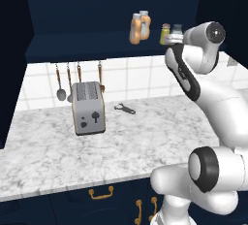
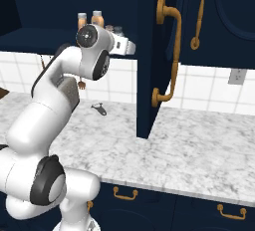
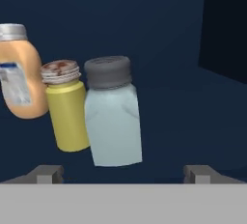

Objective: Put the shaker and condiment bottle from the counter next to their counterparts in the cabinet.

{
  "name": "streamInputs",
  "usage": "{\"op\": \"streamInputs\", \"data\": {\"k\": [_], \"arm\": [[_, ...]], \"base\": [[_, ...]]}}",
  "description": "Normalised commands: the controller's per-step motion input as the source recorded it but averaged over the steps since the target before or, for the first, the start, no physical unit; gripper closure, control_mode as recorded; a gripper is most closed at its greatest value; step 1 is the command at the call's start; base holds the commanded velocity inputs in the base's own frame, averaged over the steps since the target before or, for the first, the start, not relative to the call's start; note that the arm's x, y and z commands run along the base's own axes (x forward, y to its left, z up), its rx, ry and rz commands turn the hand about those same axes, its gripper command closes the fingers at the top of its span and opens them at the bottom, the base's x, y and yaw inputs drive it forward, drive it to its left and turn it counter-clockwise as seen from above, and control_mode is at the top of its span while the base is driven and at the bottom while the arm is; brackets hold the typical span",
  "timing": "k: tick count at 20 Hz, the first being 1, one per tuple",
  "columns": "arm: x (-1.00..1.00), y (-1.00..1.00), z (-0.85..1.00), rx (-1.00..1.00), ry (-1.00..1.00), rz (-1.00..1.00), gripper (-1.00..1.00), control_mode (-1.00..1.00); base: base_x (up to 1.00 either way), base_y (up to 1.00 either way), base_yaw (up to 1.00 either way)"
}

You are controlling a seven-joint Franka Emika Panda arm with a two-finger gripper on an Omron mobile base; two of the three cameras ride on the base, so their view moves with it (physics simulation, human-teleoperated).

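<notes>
marble surface [image 1: 58, 156] runs across the lower scene, and going left to right it carries a silver toaster [image 1: 88, 108], then a small dark bottle opener [image 1: 125, 108], with utensils [image 1: 61, 81] hanging on the tiled wall behind the toaster. none of the task's items stand on it now.

above, the navy cabinet [image 1: 72, 44] holds everything on its one shelf. two orange white-capped bottles [image 1: 140, 27] stand close together; which is the condiment bottle and which its counterpart cannot be told by look. to their right come the yellow-green shaker [image 1: 165, 34] and, just beside it, the pale teal-grey shaker [image 1: 177, 29], partly behind the white arm.

from the hand camera, left to right: one orange bottle [image 3: 18, 76], the yellow-green shaker [image 3: 66, 107], then the teal-grey shaker [image 3: 113, 112] nearest the lens and touching or nearly touching its yellow neighbour. it sits there, it seems, so that like stands with like, as the task asks.

the end effector [image 3: 124, 174] is spread wide, its two fingertips [image 3: 47, 174] well to either side of the teal-grey shaker and apart from it, pinching nothing. judging from this, the shaker is set down and released, and both pairings look complete.
</notes>
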Motion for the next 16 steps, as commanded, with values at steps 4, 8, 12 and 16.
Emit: {"op": "streamInputs", "data": {"k": [4, 8, 12, 16], "arm": [[-0.39, 0.0, 0.01, 0.0, -0.02, 0.0, -1.0, -1.0], [-0.34, 0.0, 0.03, 0.0, -0.01, 0.0, -1.0, -1.0], [-0.27, 0.0, 0.06, 0.0, 0.0, 0.0, -1.0, -1.0], [-0.29, 0.0, 0.13, 0.0, -0.01, 0.0, -1.0, -1.0]], "base": [[0.0, 0.0, 0.0], [0.0, 0.0, 0.0], [0.0, 0.0, 0.0], [0.0, 0.0, 0.0]]}}
